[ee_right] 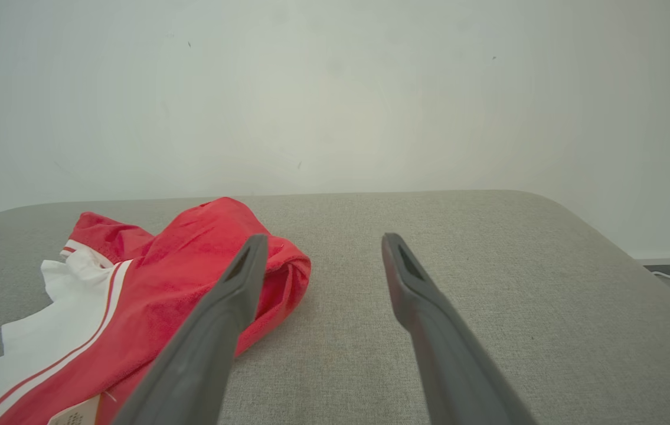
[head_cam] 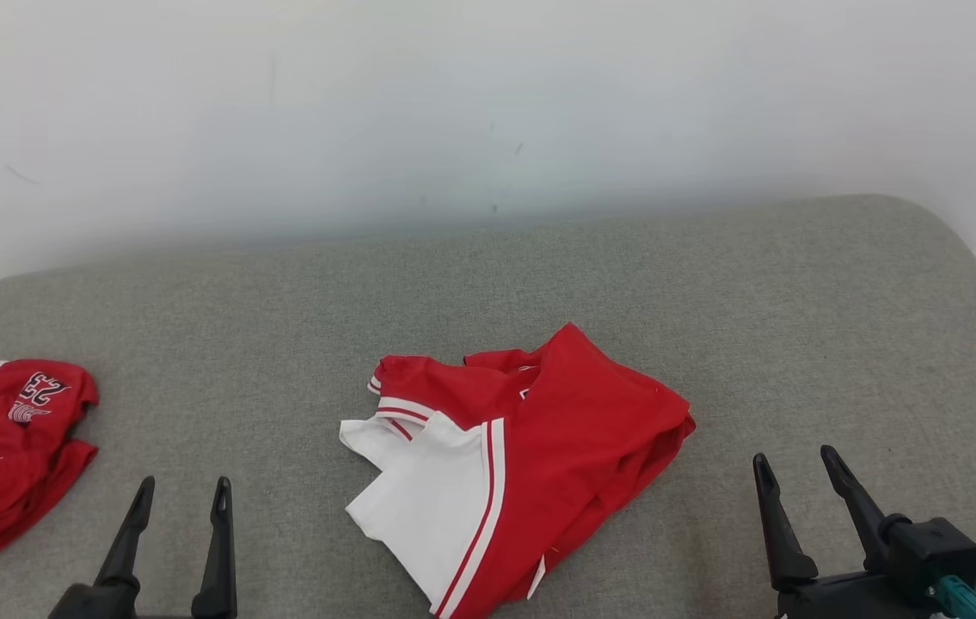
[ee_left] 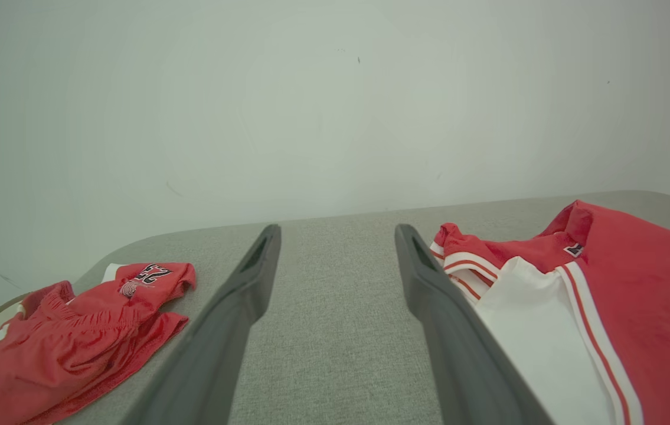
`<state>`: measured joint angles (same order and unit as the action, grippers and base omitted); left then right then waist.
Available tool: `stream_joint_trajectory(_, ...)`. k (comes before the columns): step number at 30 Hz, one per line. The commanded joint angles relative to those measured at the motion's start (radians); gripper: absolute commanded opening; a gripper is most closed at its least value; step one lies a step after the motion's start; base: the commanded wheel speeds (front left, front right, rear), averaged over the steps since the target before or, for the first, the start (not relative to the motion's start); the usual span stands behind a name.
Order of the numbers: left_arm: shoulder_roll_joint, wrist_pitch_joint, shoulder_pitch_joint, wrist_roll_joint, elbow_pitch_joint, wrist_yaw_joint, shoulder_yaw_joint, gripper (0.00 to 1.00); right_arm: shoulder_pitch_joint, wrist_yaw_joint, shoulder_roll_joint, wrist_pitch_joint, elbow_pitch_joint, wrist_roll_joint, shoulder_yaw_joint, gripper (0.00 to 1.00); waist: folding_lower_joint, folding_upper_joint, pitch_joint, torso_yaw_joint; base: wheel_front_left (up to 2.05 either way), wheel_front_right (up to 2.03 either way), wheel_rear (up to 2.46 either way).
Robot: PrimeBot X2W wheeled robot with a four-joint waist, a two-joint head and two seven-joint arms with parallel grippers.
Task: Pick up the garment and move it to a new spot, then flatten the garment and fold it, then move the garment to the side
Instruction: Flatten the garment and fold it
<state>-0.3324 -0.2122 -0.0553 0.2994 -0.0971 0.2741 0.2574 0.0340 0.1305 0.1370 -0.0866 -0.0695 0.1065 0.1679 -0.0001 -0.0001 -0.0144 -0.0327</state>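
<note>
At centre of the head view, the red-and-white garment lay crumpled on the grey bench, white panel toward the robot. A second red garment, numbered 23, lay at the bench's left edge, well apart. Left pincer and right pincer sat low at either side, both released, fingers spread, grasping nothing. Left wrist view: left pincer agape over bare fabric, garment just right of its finger, second red garment far left. Right wrist view: right pincer agape, its left finger crossing in front of the garment at its red edge.
</note>
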Motion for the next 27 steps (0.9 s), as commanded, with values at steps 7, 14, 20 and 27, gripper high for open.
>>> stream_joint_trajectory(7,-0.008,0.010,0.029,0.003,-0.006,0.009,0.003,1.00,0.016,0.000,-0.004,0.009,-0.010,0.001,-0.002,1.00,0.0001,0.0001,-0.004,0.001,0.00,0.00,0.00)
stream_joint_trajectory(14,-0.010,0.015,0.021,0.004,-0.002,0.009,0.009,1.00,0.014,0.000,-0.005,0.012,-0.005,0.000,-0.003,1.00,0.0001,0.0001,-0.007,0.009,0.00,0.00,0.00)
stream_joint_trajectory(20,-0.011,0.016,0.017,0.007,-0.004,0.008,0.012,1.00,-0.004,0.000,0.006,0.014,0.006,0.007,0.022,1.00,0.0001,0.0001,-0.007,0.026,0.00,0.00,0.00)
stream_joint_trajectory(27,0.000,0.013,-0.010,0.004,-0.010,0.005,0.028,1.00,-0.084,0.000,0.043,0.037,0.068,0.043,0.161,1.00,0.0001,0.0001,0.015,0.087,0.00,0.00,0.00)
